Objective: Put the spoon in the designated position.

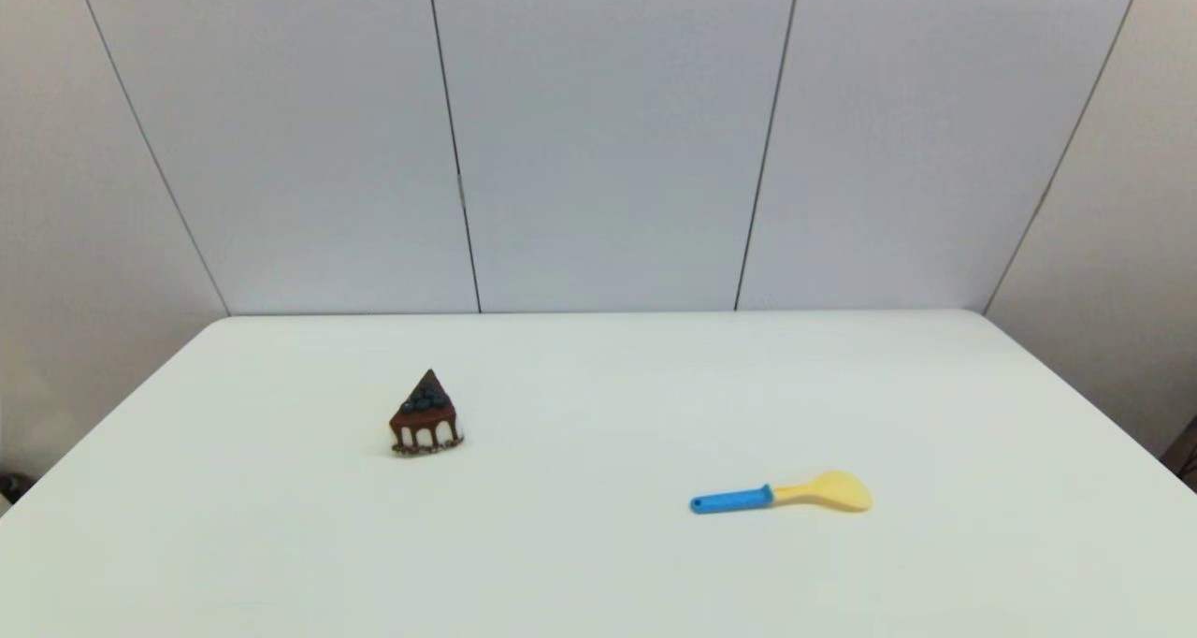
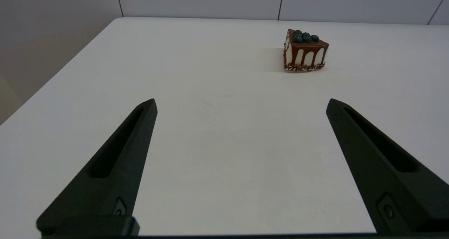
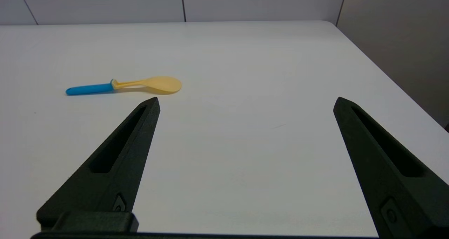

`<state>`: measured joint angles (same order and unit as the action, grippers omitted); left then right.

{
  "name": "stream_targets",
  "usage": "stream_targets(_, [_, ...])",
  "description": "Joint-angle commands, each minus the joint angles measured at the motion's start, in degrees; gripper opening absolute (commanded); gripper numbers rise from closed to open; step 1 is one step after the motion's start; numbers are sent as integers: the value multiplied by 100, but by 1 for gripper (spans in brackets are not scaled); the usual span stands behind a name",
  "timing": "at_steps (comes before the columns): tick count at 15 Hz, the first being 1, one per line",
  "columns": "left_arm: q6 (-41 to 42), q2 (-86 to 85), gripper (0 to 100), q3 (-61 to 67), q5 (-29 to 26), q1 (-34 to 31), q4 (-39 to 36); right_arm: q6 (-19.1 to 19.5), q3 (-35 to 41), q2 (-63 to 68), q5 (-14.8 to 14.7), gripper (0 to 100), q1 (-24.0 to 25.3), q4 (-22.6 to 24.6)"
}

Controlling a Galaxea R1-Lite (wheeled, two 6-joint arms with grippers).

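The spoon (image 1: 781, 495) lies flat on the white table, right of centre, its blue handle pointing left and its pale yellow bowl to the right. The right wrist view shows the same spoon (image 3: 124, 85) a short way beyond my right gripper (image 3: 245, 100), which is open and holds nothing. My left gripper (image 2: 241, 102) is also open and empty, hovering over bare tabletop short of the cake slice. Neither arm shows in the head view. The designated position has no mark of its own on the table.
A triangular chocolate cake slice (image 1: 425, 416) topped with dark berries stands left of centre, also seen as the cake slice (image 2: 304, 50) from the left wrist. The white table (image 1: 598, 572) ends at grey wall panels behind and at edges on both sides.
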<state>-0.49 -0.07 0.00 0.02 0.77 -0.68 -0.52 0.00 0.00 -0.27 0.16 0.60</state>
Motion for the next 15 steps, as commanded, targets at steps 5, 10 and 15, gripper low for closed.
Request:
stream_targets(5, [-4,7,100,0,-2,-6,-2,0,9,9,0,100,2,2])
stream_targets(10, [-4,7,100,-9,6,-6,24,0,9,9,-8,100,2,2])
stream_targets(15, [409,904,100,-536,-2,-50,183,0,9,9,0,100,2,2])
